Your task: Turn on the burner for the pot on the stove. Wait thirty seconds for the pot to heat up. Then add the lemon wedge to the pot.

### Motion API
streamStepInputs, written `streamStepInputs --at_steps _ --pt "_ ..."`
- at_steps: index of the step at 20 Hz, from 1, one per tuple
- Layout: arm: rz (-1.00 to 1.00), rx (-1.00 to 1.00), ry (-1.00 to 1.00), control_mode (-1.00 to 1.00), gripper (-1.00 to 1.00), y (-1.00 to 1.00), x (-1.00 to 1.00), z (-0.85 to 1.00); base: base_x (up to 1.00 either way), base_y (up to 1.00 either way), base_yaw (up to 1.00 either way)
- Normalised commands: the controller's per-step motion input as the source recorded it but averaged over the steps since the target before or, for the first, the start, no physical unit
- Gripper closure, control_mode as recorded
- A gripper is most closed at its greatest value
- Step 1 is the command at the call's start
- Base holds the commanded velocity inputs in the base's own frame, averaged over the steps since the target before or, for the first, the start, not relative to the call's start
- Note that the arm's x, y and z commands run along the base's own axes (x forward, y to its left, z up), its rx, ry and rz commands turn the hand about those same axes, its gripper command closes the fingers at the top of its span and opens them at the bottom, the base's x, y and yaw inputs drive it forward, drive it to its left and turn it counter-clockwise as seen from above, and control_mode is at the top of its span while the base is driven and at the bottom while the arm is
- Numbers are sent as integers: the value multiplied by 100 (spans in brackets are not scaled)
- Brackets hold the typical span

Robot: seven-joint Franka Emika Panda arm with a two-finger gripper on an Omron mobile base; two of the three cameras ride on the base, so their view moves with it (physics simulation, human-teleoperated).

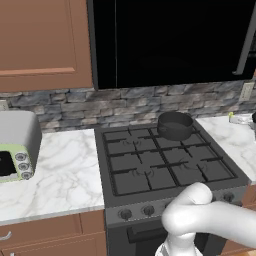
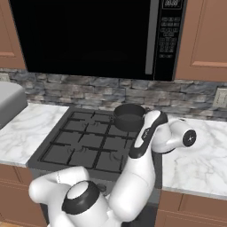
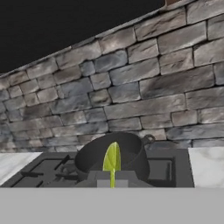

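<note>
End effector [image 3: 112,183] clenched on lemon wedge [image 3: 112,158], held upright at lower centre in front of the pot [image 3: 114,155], likely lined up for dropping it in.

Grey stone backsplash [image 1: 120,105], marble counter [image 1: 65,175]

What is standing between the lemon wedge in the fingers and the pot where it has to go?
Nothing visible. In the hand view the lemon wedge stands up between the fingers, directly before the open pot on the stove. No lid covers the pot, and nothing lies on the grates before it.
</note>
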Motion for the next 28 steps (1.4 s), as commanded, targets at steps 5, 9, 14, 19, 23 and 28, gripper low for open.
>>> streamStepInputs --at_steps 5,9,14,19,23,28 --pt "0 0 1 -100 100 22 12 0 0 0 0" --pt "2 -1 0 -100 100 32 19 0 0 0 0" --pt "2 -2 0 -100 100 28 32 0 0 0 0" --pt "2 -3 0 -100 100 19 38 0 0 0 0" --pt "0 -3 0 -100 100 18 39 0 0 0 0" --pt "0 -2 0 -100 100 11 37 0 0 0 0"
